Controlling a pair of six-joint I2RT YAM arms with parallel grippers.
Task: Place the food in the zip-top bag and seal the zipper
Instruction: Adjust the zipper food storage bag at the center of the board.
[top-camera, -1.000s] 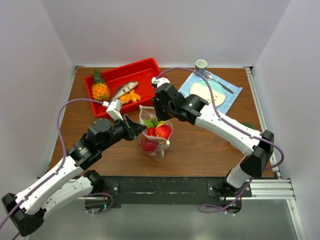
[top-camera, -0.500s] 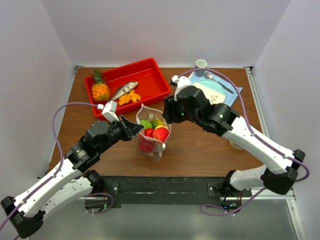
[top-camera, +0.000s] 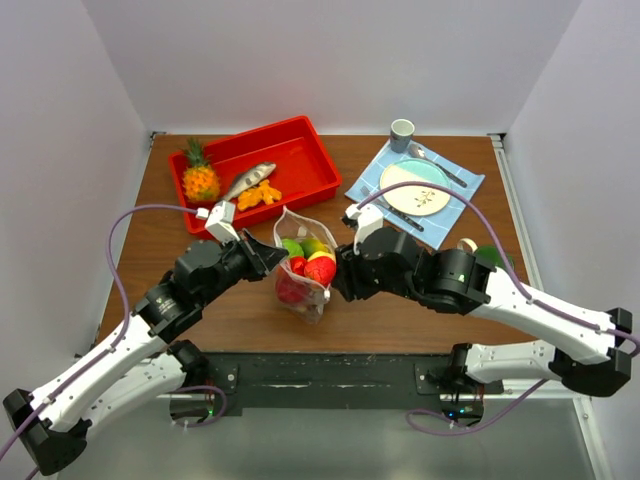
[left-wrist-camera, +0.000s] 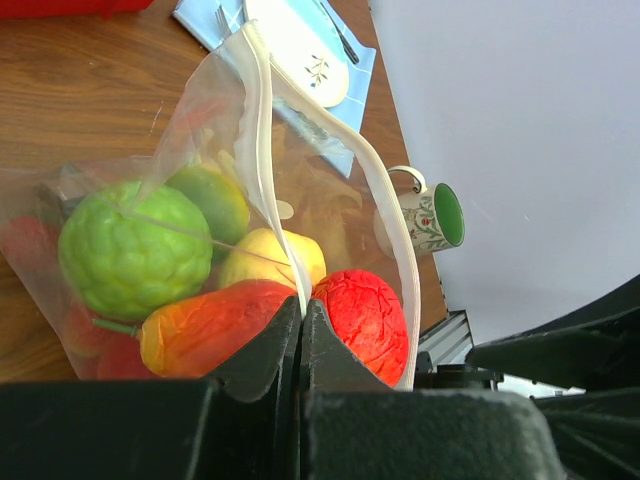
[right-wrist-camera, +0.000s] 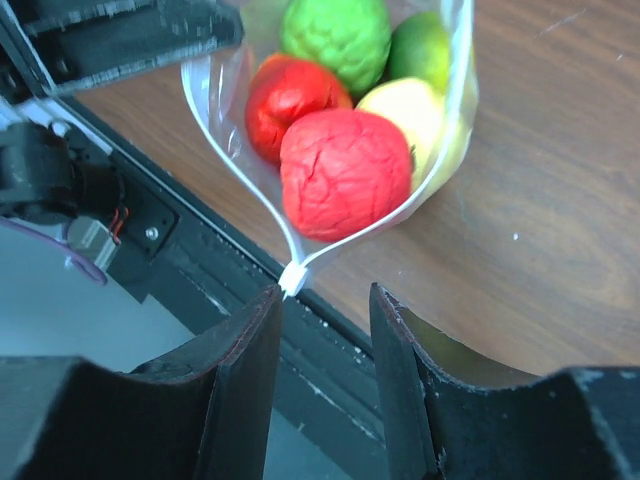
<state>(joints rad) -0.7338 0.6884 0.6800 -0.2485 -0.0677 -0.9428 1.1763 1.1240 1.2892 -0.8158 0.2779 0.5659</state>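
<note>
One zip-top bag (top-camera: 310, 300) — two green fruits (right-wrist-camera: 336, 35), one red tray (top-camera: 300, 160), one plate (top-camera: 415, 187), two cups (top-camera: 402, 131), one pineapple (top-camera: 200, 178)

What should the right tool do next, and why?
Probably ease the right tool forward and close on the zipper tab: its jaws stand open just short of it, the bag gapes, and the left tool pins the rim.

Around zip-top bag (top-camera: 306, 292): left hand (top-camera: 279, 262), right hand (top-camera: 339, 274); free room above.
</note>
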